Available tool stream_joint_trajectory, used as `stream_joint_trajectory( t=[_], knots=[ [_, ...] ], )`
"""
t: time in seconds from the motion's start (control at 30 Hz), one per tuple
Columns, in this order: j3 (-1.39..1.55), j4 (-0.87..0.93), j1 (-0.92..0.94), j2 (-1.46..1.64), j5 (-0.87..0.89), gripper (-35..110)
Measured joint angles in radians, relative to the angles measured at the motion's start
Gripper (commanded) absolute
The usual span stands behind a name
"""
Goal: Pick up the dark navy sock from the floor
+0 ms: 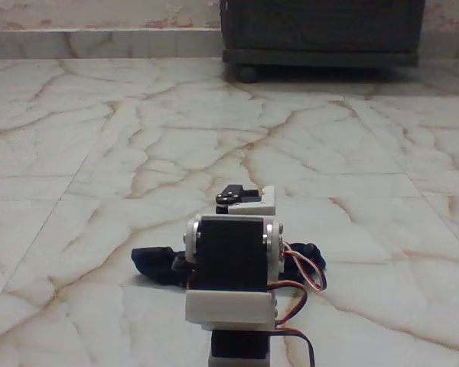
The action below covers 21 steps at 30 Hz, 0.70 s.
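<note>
The dark navy sock lies crumpled on the floor, stretching left to right just beyond the white arm. The arm's black servo block hides its middle part; one end sticks out to the left and a small dark bit shows on the right. The arm is folded low and seen from behind. Its gripper shows as a white piece with a small black servo above the big servo, over the sock. The fingers are hidden behind the arm, so I cannot tell whether they are open or touch the sock.
A dark cabinet on a round foot stands at the back against the wall. Red and black wires loop out from the arm's right side. Marble tiles spread out on all sides.
</note>
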Motion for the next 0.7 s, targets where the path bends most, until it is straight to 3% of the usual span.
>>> stream_joint_trajectory(
  t=[0.07,0.7],
  knots=[
    [0.000,0.074,-0.018,0.000,0.064,0],
    [-0.023,0.101,-0.028,-0.023,0.106,0]
  ],
)
